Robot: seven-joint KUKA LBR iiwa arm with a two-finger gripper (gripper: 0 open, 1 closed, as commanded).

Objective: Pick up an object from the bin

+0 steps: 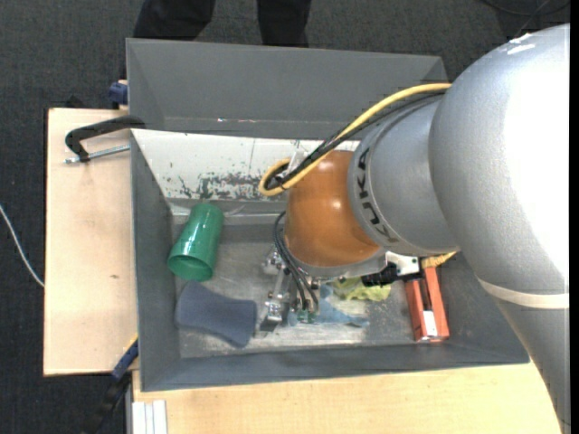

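My gripper (288, 313) hangs low over the bin floor near the front middle, open, with bare floor showing between the fingers. Its left fingertip (270, 314) stands just right of a crumpled blue-grey cloth (215, 316) at the front left, close to the cloth's edge. Right of the gripper lies a pale blue scrap (342, 316), and behind that a yellow-green crumpled thing (364, 290), partly hidden under the arm.
A green plastic cup (197, 241) lies on its side at the left, mouth toward the front. An orange-red oblong thing (426, 307) lies along the right wall. The arm's orange cover and cables hide the bin's middle.
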